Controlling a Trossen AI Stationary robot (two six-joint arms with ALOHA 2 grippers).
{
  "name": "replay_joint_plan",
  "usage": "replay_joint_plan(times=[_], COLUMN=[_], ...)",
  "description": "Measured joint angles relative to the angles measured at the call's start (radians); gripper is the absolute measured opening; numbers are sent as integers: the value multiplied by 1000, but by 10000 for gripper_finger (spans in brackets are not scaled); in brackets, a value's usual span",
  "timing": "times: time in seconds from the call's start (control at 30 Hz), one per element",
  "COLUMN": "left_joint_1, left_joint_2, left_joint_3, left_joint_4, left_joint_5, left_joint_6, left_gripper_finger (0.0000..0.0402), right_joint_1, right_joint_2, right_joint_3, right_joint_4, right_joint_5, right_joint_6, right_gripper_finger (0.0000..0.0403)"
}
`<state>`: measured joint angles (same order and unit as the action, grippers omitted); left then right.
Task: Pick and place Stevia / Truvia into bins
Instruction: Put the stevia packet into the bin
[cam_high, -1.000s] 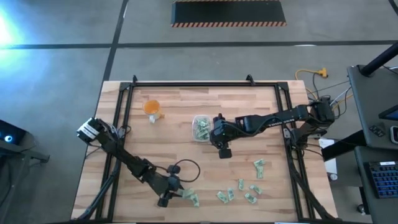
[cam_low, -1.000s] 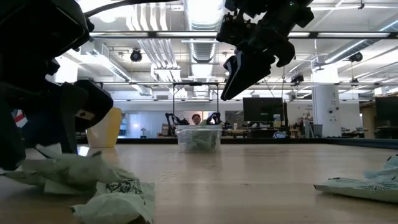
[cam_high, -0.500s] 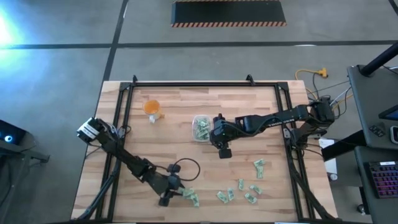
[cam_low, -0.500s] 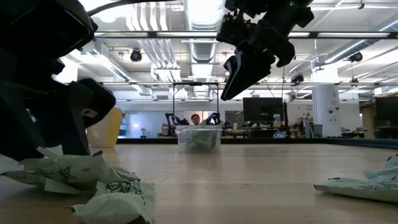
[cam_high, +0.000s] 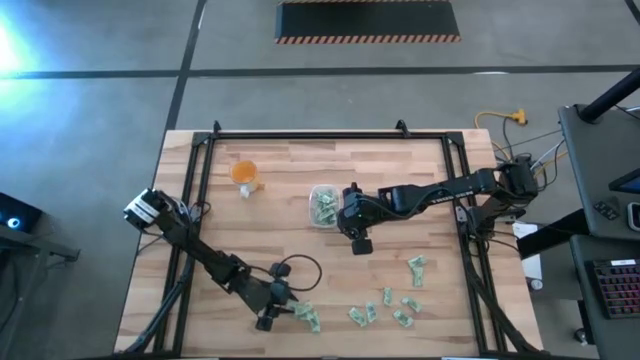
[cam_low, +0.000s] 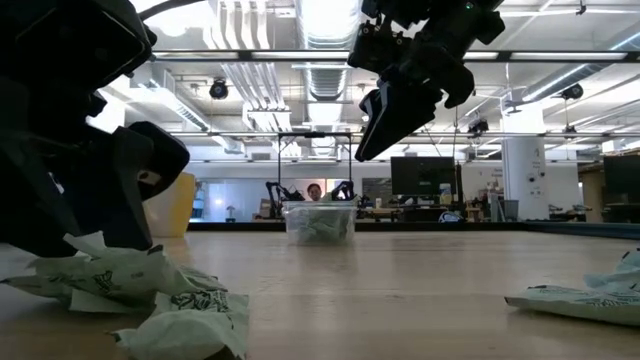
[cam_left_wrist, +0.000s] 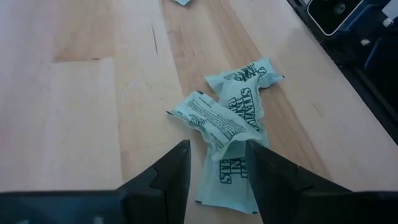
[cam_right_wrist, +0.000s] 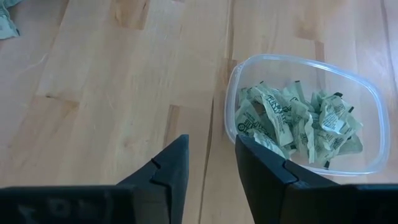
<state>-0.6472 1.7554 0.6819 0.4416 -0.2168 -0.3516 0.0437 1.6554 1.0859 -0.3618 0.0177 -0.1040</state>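
The left gripper (cam_high: 268, 310) sits low at the near edge of the table (cam_high: 300, 170), left of centre, its fingers parted with nothing between them; in its wrist view the gap opens straight onto a small heap of Stevia sachets (cam_left_wrist: 233, 134), one of which reaches down between the fingertips (cam_left_wrist: 177, 165). That is the relation the next grasp seems to turn on: the heap lies just ahead of this gripper, to its right in the overhead picture (cam_high: 308, 317), and the closest sachet runs lengthwise roughly along the fingers' own line, so a short advance and a squeeze across its narrow width looks enough. The right gripper (cam_high: 360, 238) hangs above the table's middle, just right of the clear bin (cam_high: 322, 207), its fingers also apart and empty. The bin already holds a good many sachets (cam_right_wrist: 292, 121). More loose sachets (cam_high: 385, 305) lie scattered along the near right part of the table, closer to the right arm, while an orange cup (cam_high: 245, 173) stands at the far left
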Motion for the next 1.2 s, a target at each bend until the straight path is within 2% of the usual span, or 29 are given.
replay_joint_plan(times=[0.1,0.2,0.43,0.5,0.63,0.93,1.07,1.2], left_joint_1=[0,0,0,0,0,33,91,195], left_joint_2=[0,0,2,2,1,-64,-102,-122], left_joint_3=[0,0,0,0,3,2,-4,-23], left_joint_4=[0,0,0,0,-1,-4,-14,-20], left_joint_5=[-6,-12,-13,-25,-67,-238,-284,-291], left_joint_6=[2,18,53,66,88,215,285,348], left_gripper_finger=[133,114,20,6,3,0,0,0], right_joint_1=[0,0,0,0,0,0,0,1], right_joint_2=[0,0,0,0,0,0,0,0], right_joint_3=[0,0,0,0,0,0,0,0], right_joint_4=[0,0,0,0,0,0,-2,-40], right_joint_5=[0,0,0,0,0,0,0,0], right_joint_6=[0,0,0,0,0,0,0,5], right_gripper_finger=[121,121,121,121,121,121,121,121])
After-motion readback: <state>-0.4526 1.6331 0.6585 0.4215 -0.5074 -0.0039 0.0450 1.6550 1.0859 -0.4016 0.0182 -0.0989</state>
